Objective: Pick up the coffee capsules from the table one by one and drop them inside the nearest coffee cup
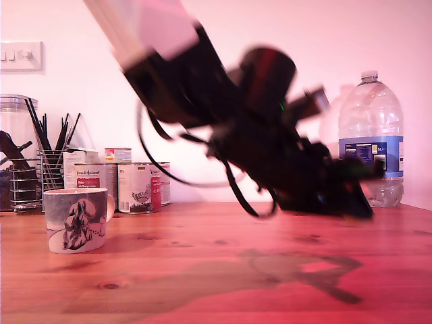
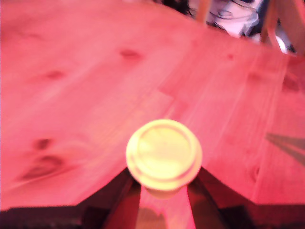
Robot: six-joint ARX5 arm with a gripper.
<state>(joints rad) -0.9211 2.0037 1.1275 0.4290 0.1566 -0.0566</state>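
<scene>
A cream-white coffee capsule [image 2: 163, 155] sits between my gripper's dark fingers [image 2: 119, 200], its flat round rim facing the wrist camera, above the reddish-brown table [image 2: 71, 71]. My gripper [image 2: 163, 185] is shut on it. In the exterior view the arm is motion-blurred and the gripper [image 1: 359, 199] hangs just above the table [image 1: 202, 270] at the exterior view's right; the capsule cannot be made out there. The coffee cup [image 1: 75, 219], grey-blue and white with a shaggy animal print, stands at the exterior view's left, far from the gripper. No other capsule shows.
Labelled tin cans [image 1: 138, 187] and a wire holder of dark sticks [image 1: 50, 169] stand behind the cup. A large water bottle [image 1: 371, 138] stands at the back right, close behind the gripper. Wooden legs [image 2: 271, 21] show beyond the table's far edge in the wrist view.
</scene>
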